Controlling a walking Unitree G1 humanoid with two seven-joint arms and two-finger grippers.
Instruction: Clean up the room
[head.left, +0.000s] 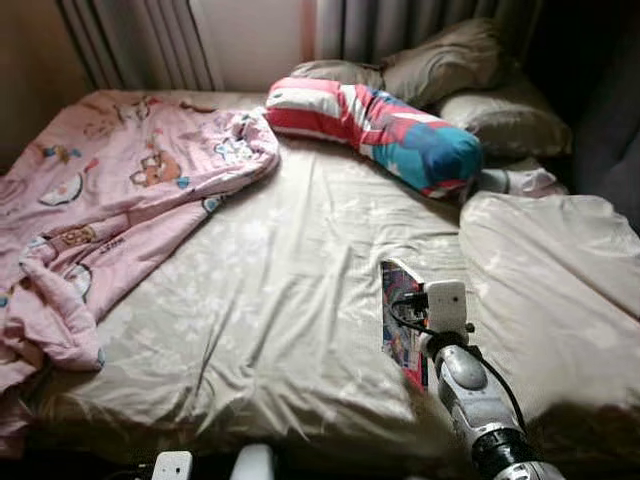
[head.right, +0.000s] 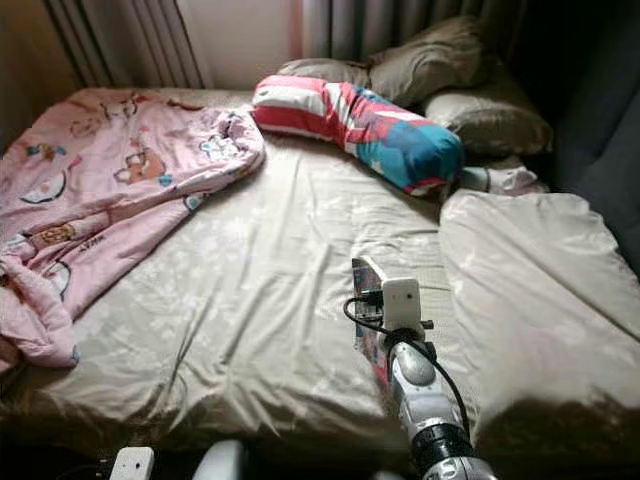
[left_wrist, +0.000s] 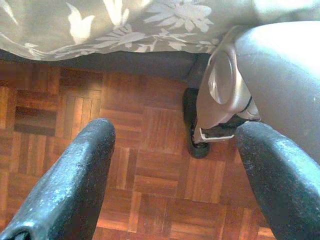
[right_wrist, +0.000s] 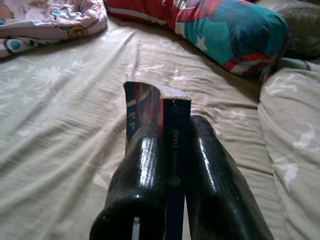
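Observation:
My right gripper (right_wrist: 172, 150) is shut on a thin book (right_wrist: 169, 115) with a dark blue spine and a colourful cover, held on edge above the bed. From the head views the book (head.left: 399, 320) stands upright over the beige floral sheet (head.left: 260, 300), just ahead of my right wrist. My left gripper (left_wrist: 175, 165) hangs open beside the bed, over the wooden parquet floor (left_wrist: 125, 165), with nothing between its fingers.
A crumpled pink cartoon blanket (head.left: 110, 200) covers the bed's left side. A long red, white and blue bolster (head.left: 380, 125) lies across the head end, with beige pillows (head.left: 470, 75) behind it. A beige duvet (head.left: 560, 280) is piled at the right. My own foot (left_wrist: 197, 135) stands by the bed's edge.

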